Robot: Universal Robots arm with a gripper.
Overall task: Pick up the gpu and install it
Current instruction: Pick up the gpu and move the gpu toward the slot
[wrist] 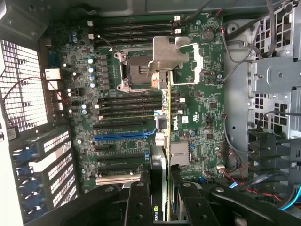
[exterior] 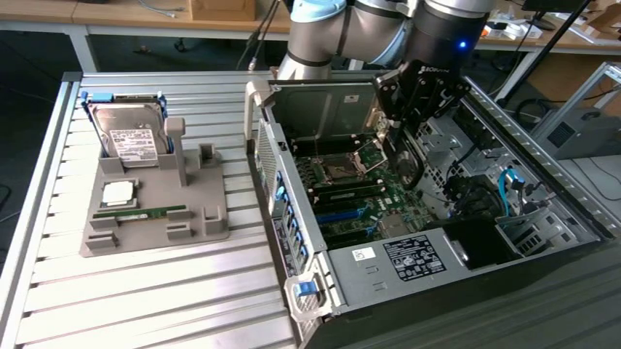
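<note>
My gripper [wrist: 165,200] is shut on the gpu [wrist: 167,141], which I see edge-on as a thin dark card with a yellow-green rim reaching out from between the black fingers [wrist: 140,197]. The card hangs above the green motherboard [wrist: 207,117], crossing the expansion slots near the blue slot [wrist: 123,136]. I cannot tell whether it touches the board. In the exterior view the gripper [exterior: 406,131] reaches down into the open computer case [exterior: 548,185], with the gpu [exterior: 403,163] below it over the motherboard [exterior: 354,196].
A grey fixture tray [exterior: 145,236] stands to the exterior view's left of the case, holding a hard drive [exterior: 131,138], a processor chip [exterior: 118,193] and a green memory stick [exterior: 145,214]. The processor socket [wrist: 136,70], cables [wrist: 263,188] and drive cage [wrist: 277,80] crowd the case.
</note>
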